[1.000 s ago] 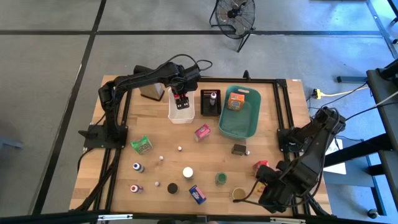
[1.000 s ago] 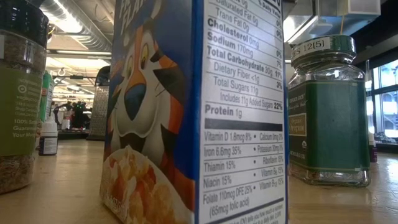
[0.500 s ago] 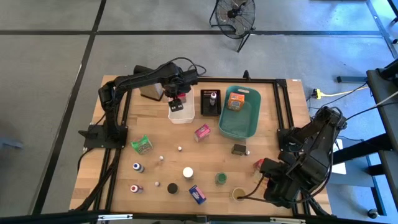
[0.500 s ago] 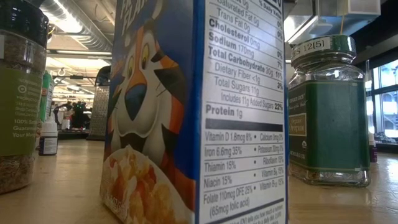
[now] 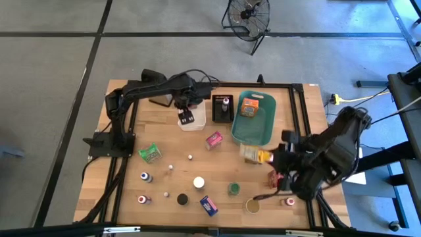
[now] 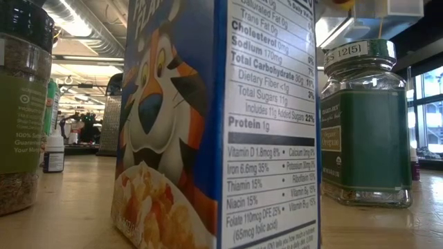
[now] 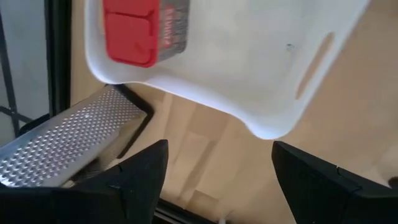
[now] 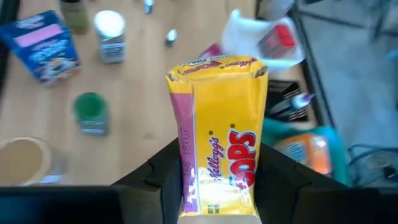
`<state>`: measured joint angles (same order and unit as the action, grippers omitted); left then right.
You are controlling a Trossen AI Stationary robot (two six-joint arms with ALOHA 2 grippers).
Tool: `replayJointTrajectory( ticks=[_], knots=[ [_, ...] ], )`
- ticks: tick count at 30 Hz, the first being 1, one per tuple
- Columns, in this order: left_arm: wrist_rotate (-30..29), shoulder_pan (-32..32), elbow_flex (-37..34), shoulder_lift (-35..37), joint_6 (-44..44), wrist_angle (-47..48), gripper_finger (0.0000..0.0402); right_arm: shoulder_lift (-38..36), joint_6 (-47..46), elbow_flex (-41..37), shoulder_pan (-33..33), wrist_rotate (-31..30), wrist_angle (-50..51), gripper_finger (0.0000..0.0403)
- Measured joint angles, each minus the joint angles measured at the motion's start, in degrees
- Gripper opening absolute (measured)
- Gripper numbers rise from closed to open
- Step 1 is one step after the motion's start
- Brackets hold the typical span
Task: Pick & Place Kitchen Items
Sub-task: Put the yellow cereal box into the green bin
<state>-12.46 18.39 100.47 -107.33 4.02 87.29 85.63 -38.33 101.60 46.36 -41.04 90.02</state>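
The right gripper clamps a yellow cereal box in the air just beside the near end of the teal basket, while the left gripper hangs spread wide over the white bin beside that basket.
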Motion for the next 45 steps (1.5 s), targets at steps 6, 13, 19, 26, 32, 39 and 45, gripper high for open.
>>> replayJointTrajectory(
  ticks=[6,13,19,26,32,39,45],
  knots=[
    [-3.8,-5.1,-2.8,0.0,3.3,1.1,0.0283,-6.8,8.9,-3.1,-7.4,-0.6,0.0,0.0157],
    [-4.8,-10.9,-8.3,0.0,7.2,1.6,0.0283,-17.3,15.8,-10.3,-19.8,1.2,0.0,0.0157],
    [-4.5,-14.5,-11.2,0.5,7.4,1.4,0.0283,-24.3,20.0,-17.0,-33.3,5.7,0.0,0.0157],
    [-4.8,-17.6,-11.2,6.5,7.6,-0.8,0.0283,-26.6,30.4,-24.6,-45.7,12.4,-5.5,0.0157],
    [-5.9,-19.4,-11.2,15.9,7.5,-6.0,0.0283,-25.9,39.6,-27.7,-56.0,17.2,-10.3,0.0149],
    [-7.9,-20.5,-11.1,21.5,6.7,-11.3,0.0283,-25.7,46.3,-29.2,-65.7,25.1,-12.1,0.0129],
    [-10.4,-20.6,-11.1,21.6,6.6,-10.8,0.0283,-23.4,49.3,-29.6,-68.5,27.4,-14.4,0.0128]
  ],
)
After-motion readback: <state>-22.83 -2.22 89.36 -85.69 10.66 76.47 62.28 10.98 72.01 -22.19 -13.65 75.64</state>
